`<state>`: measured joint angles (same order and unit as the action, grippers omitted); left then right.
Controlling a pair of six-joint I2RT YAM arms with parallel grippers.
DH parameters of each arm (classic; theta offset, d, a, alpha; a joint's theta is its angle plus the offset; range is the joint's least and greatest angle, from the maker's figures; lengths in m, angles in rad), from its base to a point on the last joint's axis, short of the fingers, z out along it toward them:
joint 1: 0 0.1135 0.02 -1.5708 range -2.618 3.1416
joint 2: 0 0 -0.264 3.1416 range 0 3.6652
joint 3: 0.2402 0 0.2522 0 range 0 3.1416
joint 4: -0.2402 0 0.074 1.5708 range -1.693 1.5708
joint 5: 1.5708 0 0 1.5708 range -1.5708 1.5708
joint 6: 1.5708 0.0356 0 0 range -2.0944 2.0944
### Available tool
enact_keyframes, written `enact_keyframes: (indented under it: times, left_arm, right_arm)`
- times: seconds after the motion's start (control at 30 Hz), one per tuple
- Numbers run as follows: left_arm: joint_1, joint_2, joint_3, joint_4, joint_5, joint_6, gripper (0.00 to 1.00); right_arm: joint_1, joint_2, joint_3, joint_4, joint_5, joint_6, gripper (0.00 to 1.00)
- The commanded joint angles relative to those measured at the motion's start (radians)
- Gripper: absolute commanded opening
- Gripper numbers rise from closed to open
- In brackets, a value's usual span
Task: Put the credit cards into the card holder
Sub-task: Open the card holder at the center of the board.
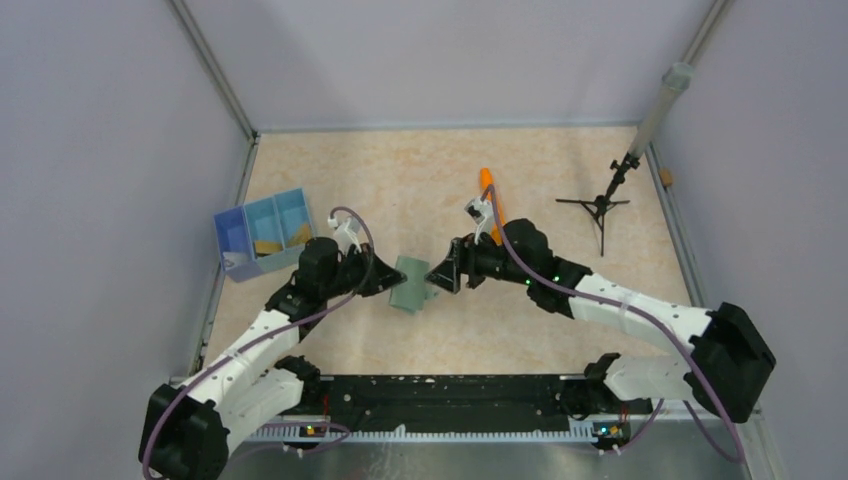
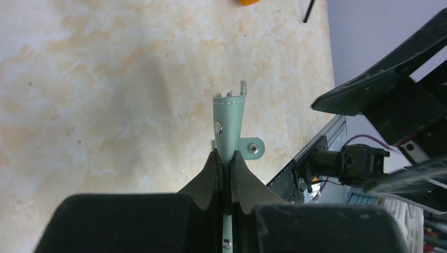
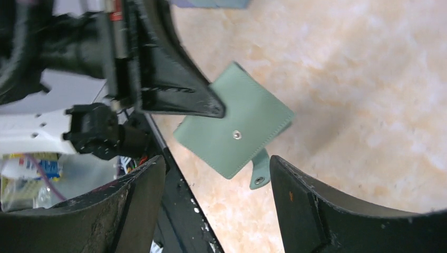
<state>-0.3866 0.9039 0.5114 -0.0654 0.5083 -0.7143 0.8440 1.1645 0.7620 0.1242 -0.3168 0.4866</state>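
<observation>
My left gripper is shut on the grey-green card holder and holds it above the table at the middle. In the left wrist view the holder stands edge-on between my fingers, its snap tab hanging to the right. In the right wrist view the holder is closed, stud at centre, with the left arm's finger clamped on its upper left corner. My right gripper is open and empty, just right of the holder, jaws wide apart. Gold-tan credit cards lie in the blue tray.
A blue three-compartment tray stands at the left by the wall. An orange cylinder lies behind the right arm. A black tripod stand with a grey pole is at the back right.
</observation>
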Motion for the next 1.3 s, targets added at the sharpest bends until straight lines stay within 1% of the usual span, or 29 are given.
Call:
enact_keyframes:
  times: [0.0,0.07,0.1,0.13,0.23,0.33,0.47,0.57,0.7,0.8,0.93,1.03,1.1,1.17,1.27]
  left_arm:
    - [-0.075,-0.047,-0.113,0.233,-0.227,-0.202,0.0]
    - [-0.111,-0.052,-0.147,0.266,-0.272,-0.233,0.0]
    - [-0.124,-0.05,-0.156,0.27,-0.294,-0.242,0.0]
    - [-0.134,-0.044,-0.166,0.274,-0.312,-0.252,0.0]
    - [-0.147,-0.028,-0.192,0.298,-0.333,-0.267,0.0]
    - [-0.152,-0.013,-0.207,0.309,-0.339,-0.272,0.0]
    - [-0.154,-0.012,-0.224,0.32,-0.348,-0.274,0.0]
    - [-0.154,-0.01,-0.227,0.32,-0.352,-0.272,0.0]
    - [-0.154,-0.004,-0.23,0.321,-0.355,-0.271,0.0]
    - [-0.154,0.001,-0.231,0.323,-0.35,-0.271,0.0]
    - [-0.156,-0.001,-0.232,0.324,-0.346,-0.271,0.0]
    - [-0.155,-0.002,-0.233,0.324,-0.344,-0.271,0.0]
    - [-0.156,-0.001,-0.234,0.326,-0.343,-0.271,0.0]
    - [-0.156,-0.001,-0.234,0.325,-0.338,-0.272,0.0]
    - [-0.156,-0.003,-0.235,0.327,-0.334,-0.276,0.0]
  right_arm:
    - [0.007,0.106,-0.077,0.125,0.1,0.242,0.71]
    - [0.025,0.143,-0.093,0.172,0.097,0.272,0.71]
    - [0.033,0.162,-0.096,0.189,0.094,0.284,0.7]
    - [0.039,0.185,-0.093,0.195,0.087,0.296,0.66]
    - [0.047,0.246,-0.078,0.161,0.104,0.31,0.6]
    - [0.05,0.273,-0.098,0.168,0.127,0.325,0.58]
    - [0.052,0.291,-0.1,0.128,0.158,0.327,0.51]
    - [0.055,0.288,-0.106,0.093,0.211,0.318,0.51]
    - [0.056,0.284,-0.111,0.062,0.245,0.309,0.51]
    - [0.052,0.28,-0.129,0.084,0.238,0.323,0.53]
    - [0.047,0.291,-0.153,0.144,0.205,0.343,0.51]
    - [0.046,0.305,-0.16,0.19,0.181,0.353,0.45]
    - [0.046,0.32,-0.152,0.198,0.174,0.352,0.39]
    - [0.04,0.333,-0.144,0.208,0.166,0.35,0.35]
    - [0.031,0.347,-0.14,0.226,0.163,0.346,0.33]
